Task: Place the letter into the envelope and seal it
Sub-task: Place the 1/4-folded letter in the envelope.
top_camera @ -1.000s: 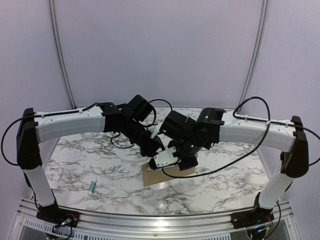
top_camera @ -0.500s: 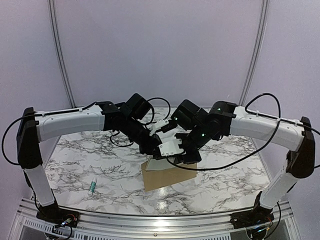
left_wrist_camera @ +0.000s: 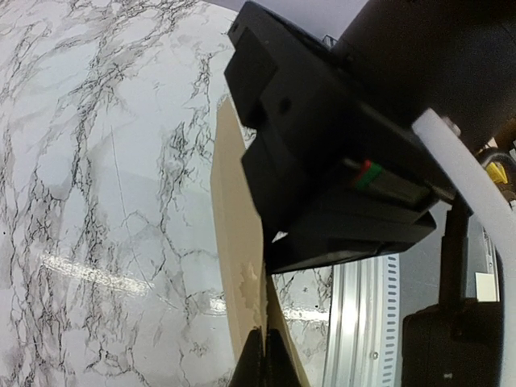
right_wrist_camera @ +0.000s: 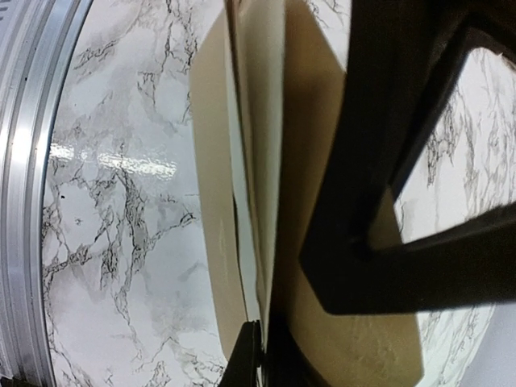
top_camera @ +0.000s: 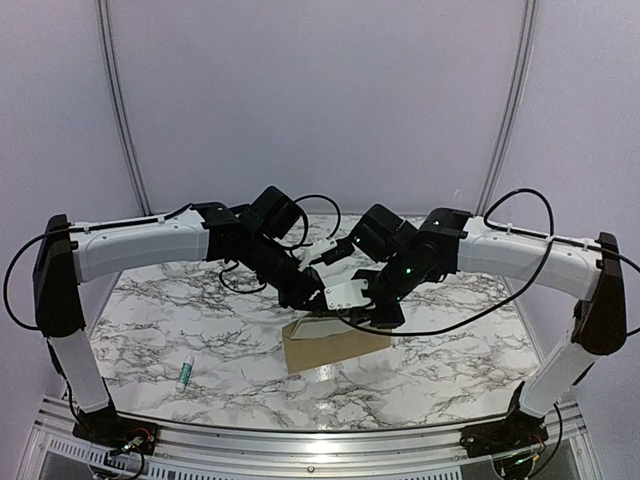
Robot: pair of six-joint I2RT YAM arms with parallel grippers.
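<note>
Left wrist cam had the left gripper (left_wrist_camera: 263, 356) pinched fully closed on one edge of the plain tan-brown kraft paper envelope (left_wrist_camera: 235, 242), so that one had hold of it for sure. Right wrist cam showed much the same: the right gripper (right_wrist_camera: 260, 351) was squeezed closed on the brown paper too, and a paler layer sandwiched between the brown ones looked to me like the thin cream-white paper letter (right_wrist_camera: 263, 121), mostly tucked inside, though I couldn't make out its border. From above, the envelope hung around the middle of the white marble-patterned table (top_camera: 180, 300), a bit toward the near edge, with its far edge lifted under both grippers and its near edge apparently clear of the marble. A small white-and-green tube (top_camera: 185, 373), maybe glue, lay well apart near the left near corner. What worried me was two tight pinches sitting just beside each other on one thin edge. Any pull in different directions could crease or tear the paper, and tipping it mouth-down could let the letter slide back out. The right arm's black body also hung very close over the left wrist, so a bump looked possible.
</note>
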